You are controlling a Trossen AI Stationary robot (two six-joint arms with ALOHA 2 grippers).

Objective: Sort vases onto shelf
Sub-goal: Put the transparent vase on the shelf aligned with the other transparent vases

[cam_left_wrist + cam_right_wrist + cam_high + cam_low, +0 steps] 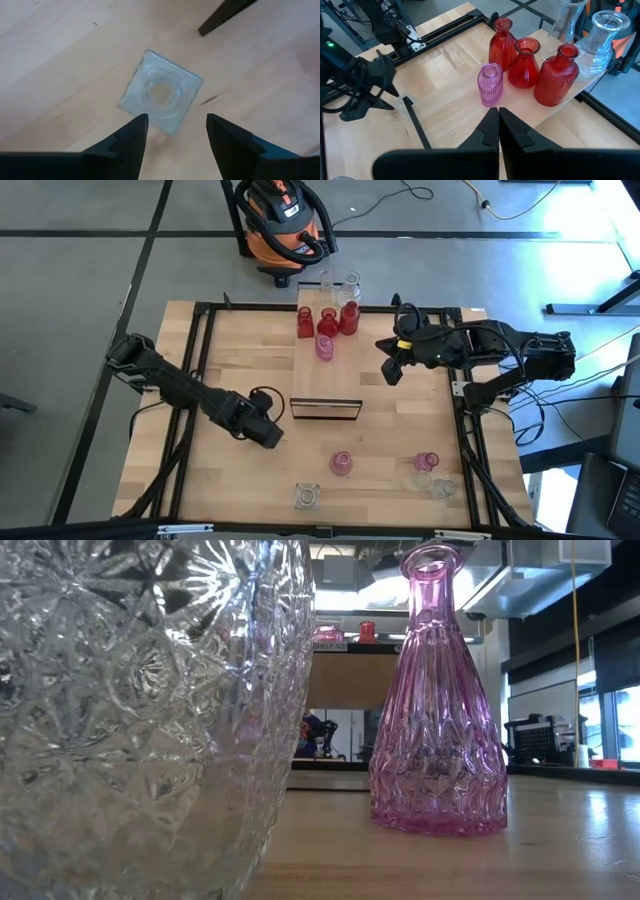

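Note:
The shelf (326, 380) is a light-wood plank with a dark front edge running up the middle of the table. At its far end stand three red vases (525, 62), a pink vase (490, 84) and two clear vases (600, 37). Loose on the tabletop near the front are a clear square vase (307, 497), a pink vase (341, 463), another pink vase (426, 462) and two clear ones (433, 484). My left gripper (274, 437) hangs open over the table, pointing steeply down, with another square vase (161, 92) just beyond its fingertips. My right gripper (392, 371) is shut, raised right of the shelf.
A black frame (200, 360) borders the tabletop on all sides. An orange and black shop vacuum (283, 220) stands on the floor beyond the far edge. Bare wood lies between the shelf's front edge and the loose vases.

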